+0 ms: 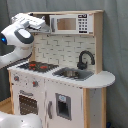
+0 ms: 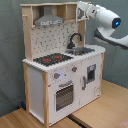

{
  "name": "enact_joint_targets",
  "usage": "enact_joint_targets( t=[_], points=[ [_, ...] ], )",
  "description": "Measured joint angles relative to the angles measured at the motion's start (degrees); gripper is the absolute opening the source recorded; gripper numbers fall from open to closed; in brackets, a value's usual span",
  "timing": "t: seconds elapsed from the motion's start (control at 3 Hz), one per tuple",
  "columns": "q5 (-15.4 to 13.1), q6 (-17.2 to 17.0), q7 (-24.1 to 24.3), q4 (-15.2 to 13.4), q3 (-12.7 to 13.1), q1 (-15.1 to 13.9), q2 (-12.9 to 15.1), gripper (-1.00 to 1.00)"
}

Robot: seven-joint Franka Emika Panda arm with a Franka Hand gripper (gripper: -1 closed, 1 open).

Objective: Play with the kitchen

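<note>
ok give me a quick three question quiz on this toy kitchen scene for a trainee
1. True or false: the gripper is up at the top shelf level of the kitchen, near the microwave.
2. Multiple choice: what sits directly behind the sink? A) a kettle B) the black faucet C) a pan
3. Fill in: in the second exterior view, the oven door is below the ____.

Key: 1 true; 2 B; 3 stovetop

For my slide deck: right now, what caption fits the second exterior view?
Panda arm reaching to the upper shelf of the toy kitchen, above the sink and faucet.
</note>
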Motion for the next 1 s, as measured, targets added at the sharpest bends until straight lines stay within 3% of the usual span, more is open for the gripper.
enact_joint_targets(
  t=[1.0],
  points=[
    [0.52,-5.73,14.67,3.11,0.68,-6.19,-9.34,1.0]
  ],
)
